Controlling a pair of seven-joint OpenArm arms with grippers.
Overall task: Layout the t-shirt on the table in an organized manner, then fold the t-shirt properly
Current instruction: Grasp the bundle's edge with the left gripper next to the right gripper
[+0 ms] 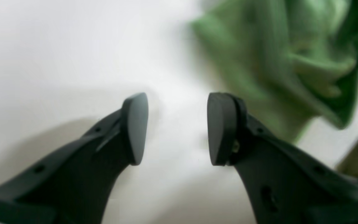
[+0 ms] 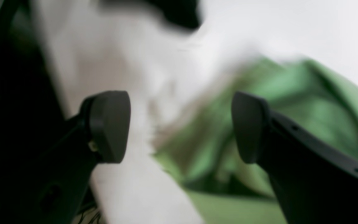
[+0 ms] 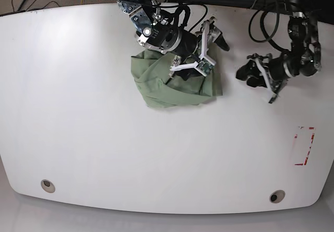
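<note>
The pale green t-shirt (image 3: 162, 88) lies crumpled in a heap on the white table (image 3: 156, 153), towards the back middle. My right gripper (image 3: 207, 54) hangs open over the heap's back right part. In the right wrist view its fingers (image 2: 180, 127) stand wide apart with nothing between them, and blurred green cloth (image 2: 315, 102) lies below. My left gripper (image 3: 249, 72) is open to the right of the t-shirt, apart from it. In the left wrist view it (image 1: 177, 127) is over bare table (image 1: 73, 46), with the t-shirt (image 1: 275, 53) ahead to the right.
Two round grommet holes (image 3: 47, 185) (image 3: 277, 196) sit near the table's front edge. A red-marked rectangle (image 3: 303, 146) lies at the right. Dark cables (image 3: 261, 12) run along the back edge behind both arms.
</note>
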